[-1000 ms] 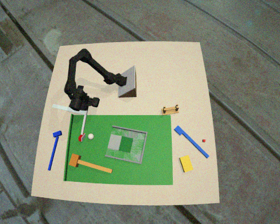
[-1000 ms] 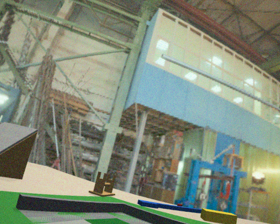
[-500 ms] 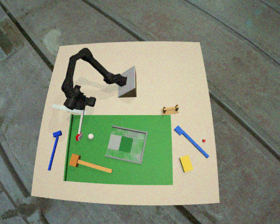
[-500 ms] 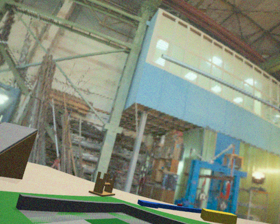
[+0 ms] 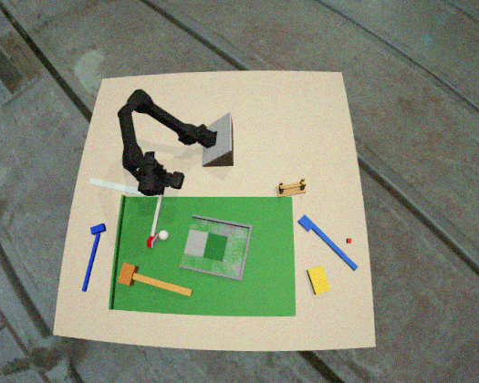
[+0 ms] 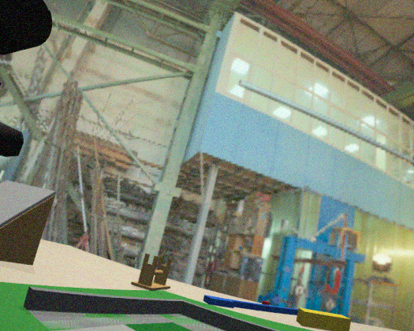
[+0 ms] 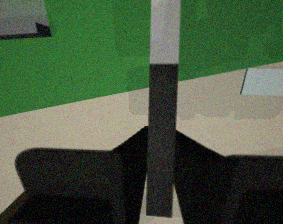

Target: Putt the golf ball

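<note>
From where I stand, the claw is clamped on the top end of the red putter, its black fingers pinching the dark grip from both sides in the wrist view, so the pale shaft hangs down onto the green mat with the red head at the bottom. That high grip looks deliberate to me: it leaves the whole length free to swing like a pendulum. The head sits just beside the white golf ball, on the side away from the raised green, touching it or very nearly; I cannot tell which. That puts club, ball and grey ramp roughly in one line, so a push should send the ball up the slope onto the dark green square. I judge this as the address before the stroke, or its very beginning. The risk is force: too little and the ball rolls back down, too much and it runs off the far side, though the grey rim may catch it. The orange mallet and blue putter lie off that line, on the worktop and mat.
</note>
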